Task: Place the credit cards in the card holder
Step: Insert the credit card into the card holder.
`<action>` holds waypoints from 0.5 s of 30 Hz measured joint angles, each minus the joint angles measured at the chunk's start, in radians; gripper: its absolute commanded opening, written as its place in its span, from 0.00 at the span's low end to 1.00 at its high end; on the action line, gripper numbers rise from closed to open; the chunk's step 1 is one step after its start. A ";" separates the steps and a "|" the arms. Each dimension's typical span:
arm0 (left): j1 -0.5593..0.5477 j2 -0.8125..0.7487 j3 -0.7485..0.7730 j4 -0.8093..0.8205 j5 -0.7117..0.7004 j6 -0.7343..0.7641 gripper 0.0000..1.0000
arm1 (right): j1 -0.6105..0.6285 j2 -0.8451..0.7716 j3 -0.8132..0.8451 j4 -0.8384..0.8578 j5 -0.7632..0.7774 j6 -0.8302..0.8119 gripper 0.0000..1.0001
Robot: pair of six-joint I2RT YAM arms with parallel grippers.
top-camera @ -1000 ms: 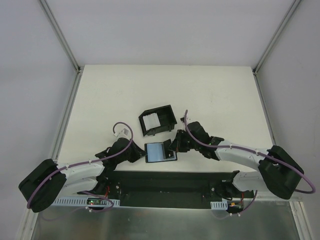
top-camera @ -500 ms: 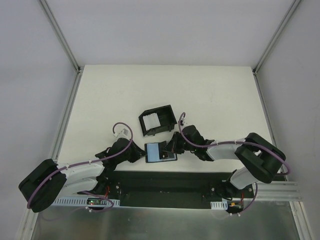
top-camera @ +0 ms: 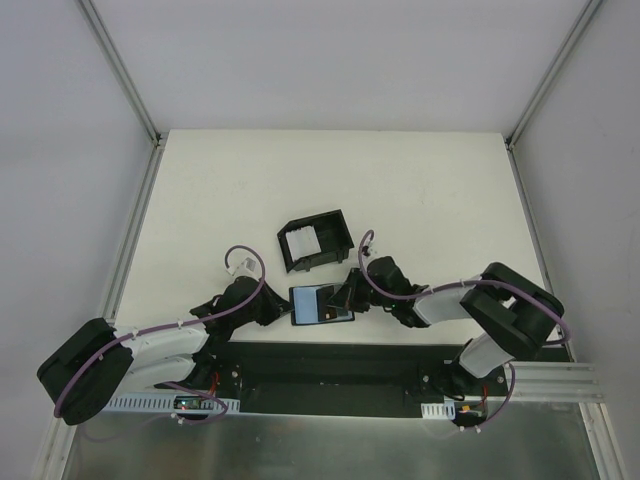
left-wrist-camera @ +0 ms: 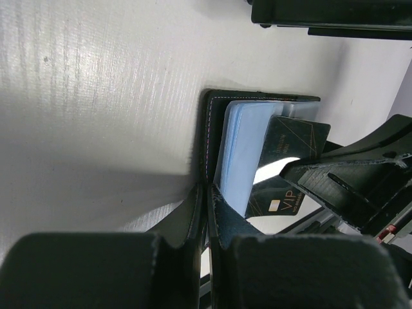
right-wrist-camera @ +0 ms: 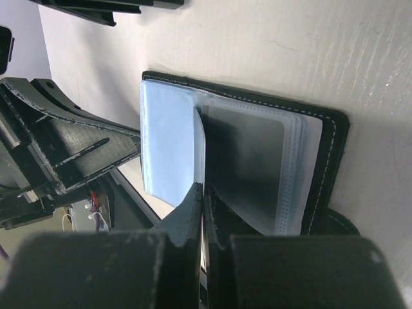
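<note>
The card holder (top-camera: pixel 310 306) lies open near the table's front edge, with its bluish-grey sleeves up. My left gripper (top-camera: pixel 284 308) is shut on its left cover edge, seen in the left wrist view (left-wrist-camera: pixel 207 206). My right gripper (top-camera: pixel 348 297) is shut on a credit card (left-wrist-camera: pixel 293 145) with a dark face and gold VIP lettering. It holds that card over the open sleeves. In the right wrist view the card (right-wrist-camera: pixel 248 154) sits partly inside a clear sleeve of the holder (right-wrist-camera: pixel 331 148), with the jaws (right-wrist-camera: pixel 203 193) pinched on its edge. Pale cards (top-camera: pixel 303 240) lie in the black box.
The black open-topped box (top-camera: pixel 322 222) stands just behind the holder. The black rail (top-camera: pixel 340 362) that carries both arm bases runs along the near edge. White walls and metal posts enclose the table.
My right arm has come down a little, lowering the dark card over the holder's open sleeves. My left gripper and the holder have stayed put.
</note>
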 measured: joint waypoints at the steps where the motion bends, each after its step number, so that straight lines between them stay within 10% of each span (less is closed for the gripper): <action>1: 0.000 0.000 0.000 0.000 0.000 0.000 0.00 | 0.000 0.010 0.000 0.010 -0.002 0.001 0.01; 15: 0.000 0.000 0.000 0.000 0.000 0.000 0.00 | -0.012 0.087 0.026 0.085 -0.037 0.019 0.01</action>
